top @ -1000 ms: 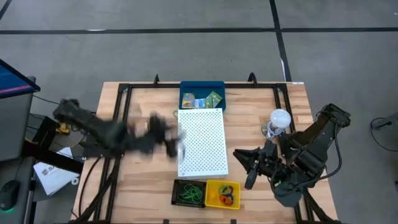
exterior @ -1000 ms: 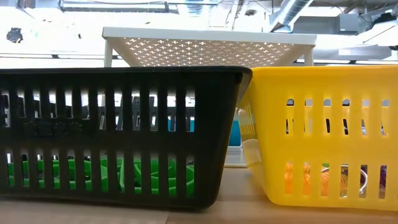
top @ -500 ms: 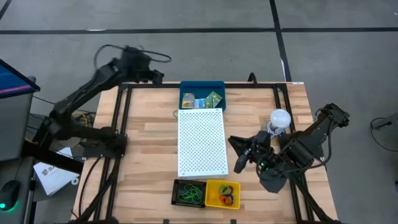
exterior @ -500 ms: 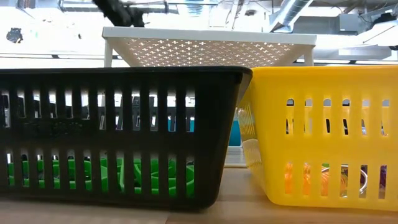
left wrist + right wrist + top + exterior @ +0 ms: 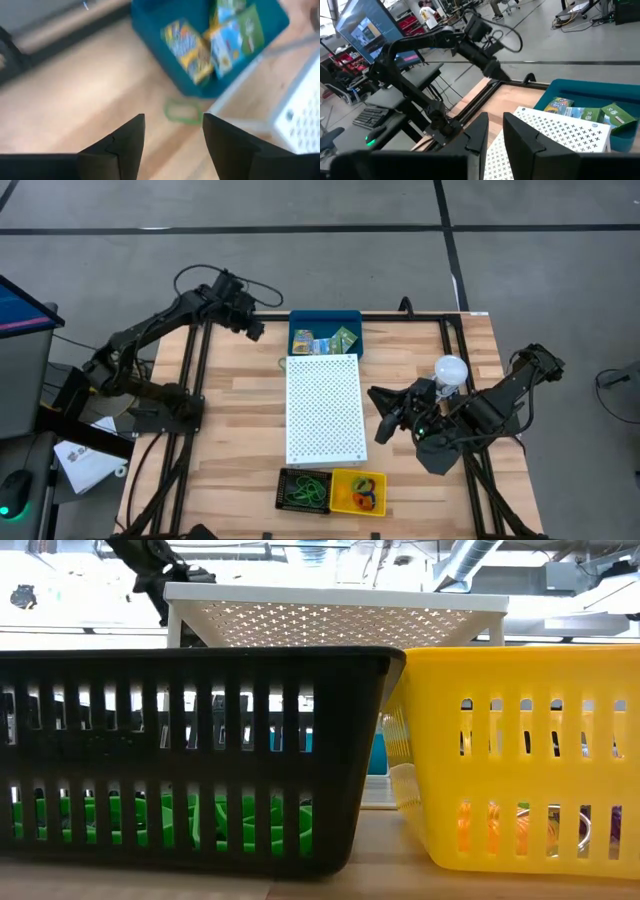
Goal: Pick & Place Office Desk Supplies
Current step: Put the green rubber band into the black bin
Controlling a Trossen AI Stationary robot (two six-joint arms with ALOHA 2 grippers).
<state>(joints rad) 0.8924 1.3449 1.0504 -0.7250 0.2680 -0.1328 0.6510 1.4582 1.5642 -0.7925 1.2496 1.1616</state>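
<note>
Printed green, blue and yellow packets (image 5: 215, 37) lie in a blue bin (image 5: 325, 330) at the table's far edge. One green rubber band (image 5: 183, 110) lies flat on the wood beside the bin's left corner. My left gripper (image 5: 250, 327) hangs open above the far left of the table, tilted down at that band, nothing between its fingers (image 5: 125, 145). My right gripper (image 5: 380, 416) hovers right of the white perforated board (image 5: 322, 408), its fingers (image 5: 479, 132) a narrow gap apart and empty. Green bands lie in a black basket (image 5: 303, 490), mixed-colour bands in a yellow basket (image 5: 358, 492).
A white bulb-like object (image 5: 450, 369) stands close behind my right arm. The board stands raised on legs (image 5: 335, 600) over the table's middle. The two baskets (image 5: 200, 750) sit side by side at the near edge. A dark frame rail (image 5: 200, 380) runs along the left side.
My left arm has swung fast from beside the board's left side toward the table's far edge, past the far left corner, then come back down toward the blue bin. My right gripper has drifted a little toward the far edge and the board.
</note>
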